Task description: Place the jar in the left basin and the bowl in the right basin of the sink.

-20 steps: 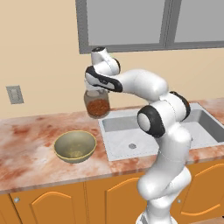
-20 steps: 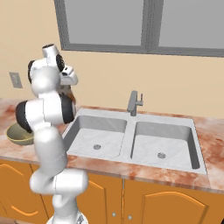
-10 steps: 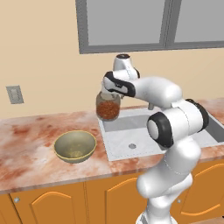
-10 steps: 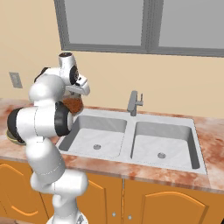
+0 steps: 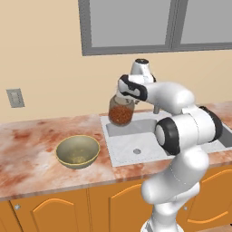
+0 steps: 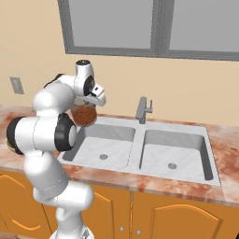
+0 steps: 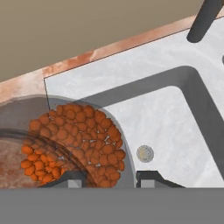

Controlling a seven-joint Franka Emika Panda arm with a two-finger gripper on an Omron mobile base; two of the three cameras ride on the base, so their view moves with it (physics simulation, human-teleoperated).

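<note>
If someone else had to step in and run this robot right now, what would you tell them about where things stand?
Gripper: shut on the jar, holding it up in the air over the back left corner of the left basin.
Bowl: sits upright on the counter to the left of the sink, untouched.
Right basin: nothing in it.
Done: jar picked up and carried to the sink.
Left: lower the jar into the left basin and let go, then fetch the bowl and set it in the right basin.
</note>
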